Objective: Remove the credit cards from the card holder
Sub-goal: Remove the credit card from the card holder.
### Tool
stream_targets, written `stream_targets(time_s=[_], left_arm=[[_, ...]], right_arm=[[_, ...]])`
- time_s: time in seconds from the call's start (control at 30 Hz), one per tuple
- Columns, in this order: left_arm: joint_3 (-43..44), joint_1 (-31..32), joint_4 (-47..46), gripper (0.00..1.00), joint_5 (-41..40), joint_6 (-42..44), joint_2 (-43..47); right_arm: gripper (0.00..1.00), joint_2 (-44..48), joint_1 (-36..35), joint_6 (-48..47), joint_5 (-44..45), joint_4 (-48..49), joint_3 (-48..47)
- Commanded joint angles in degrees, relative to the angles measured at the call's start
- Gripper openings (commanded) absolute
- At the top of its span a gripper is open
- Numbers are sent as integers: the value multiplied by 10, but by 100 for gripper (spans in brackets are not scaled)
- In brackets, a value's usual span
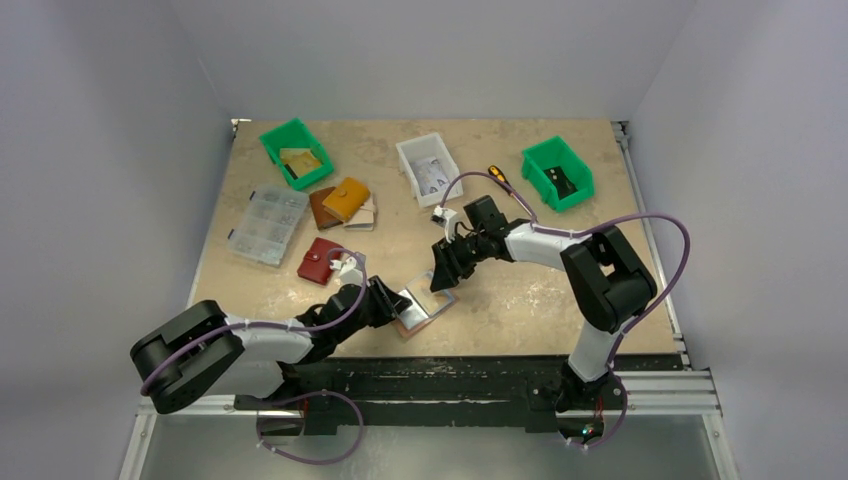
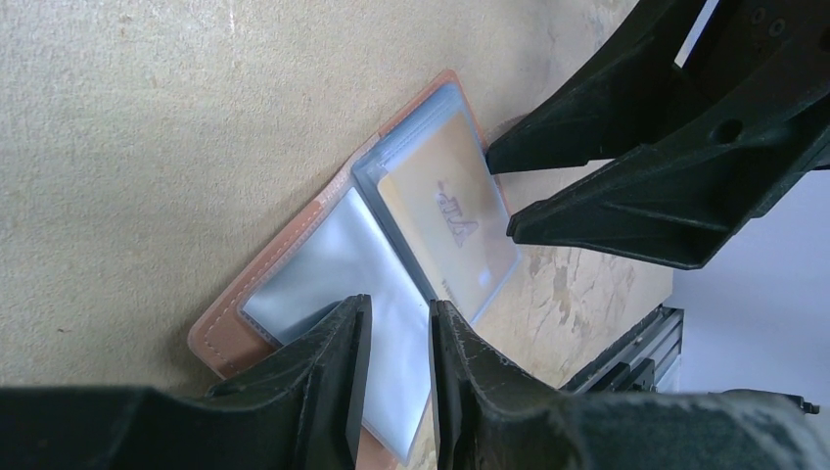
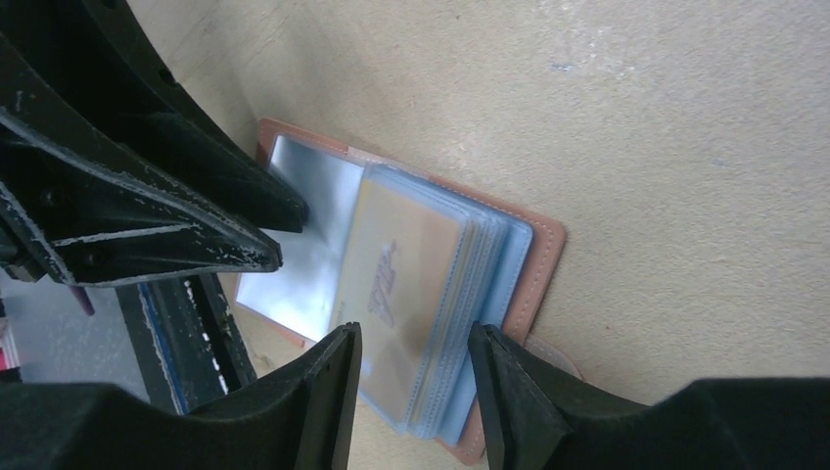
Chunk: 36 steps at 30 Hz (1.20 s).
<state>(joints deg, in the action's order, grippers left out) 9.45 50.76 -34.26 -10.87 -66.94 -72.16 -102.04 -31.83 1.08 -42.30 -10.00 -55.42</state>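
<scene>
The brown-pink card holder (image 1: 432,312) lies open near the table's front edge. A tan-gold credit card (image 2: 445,220) sits in a clear sleeve on its right page, on top of a stack of bluish sleeves (image 3: 489,274). The left page shows a silvery, shiny sleeve (image 2: 333,264). My left gripper (image 2: 401,311) stands narrowly open, its tips down on that silvery page with nothing clamped between them. My right gripper (image 3: 413,338) is open, its fingertips (image 2: 514,230) at the outer edge of the card page and straddling the sleeve stack.
Two green bins (image 1: 297,152) (image 1: 557,172) and a white bin (image 1: 428,167) stand at the back. A clear organiser box (image 1: 266,225), a red pouch (image 1: 322,260) and a mustard-yellow wallet (image 1: 347,198) lie at the left. The table's front rail (image 2: 636,343) runs close by the holder.
</scene>
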Motion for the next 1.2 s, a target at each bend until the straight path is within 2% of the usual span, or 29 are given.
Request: stream_targets(time_s=[0.0,0.2,0.43,1.17], left_arm=[[-6,4,-32,31,0,-6,-6],[-7,3,-44,31,5,-8,-16],[-9,4,-51,31,7,-9,-20],[-10,4,-80,29,16,-14,-40]], right_arm=[[54,10,-2,-8,31,-13,-14],[52,10,-2,-32,8,-20,-15],[44,12,-2,-39,-42,-25,-18],[45,0,-9,-29,-45,-25,-18]])
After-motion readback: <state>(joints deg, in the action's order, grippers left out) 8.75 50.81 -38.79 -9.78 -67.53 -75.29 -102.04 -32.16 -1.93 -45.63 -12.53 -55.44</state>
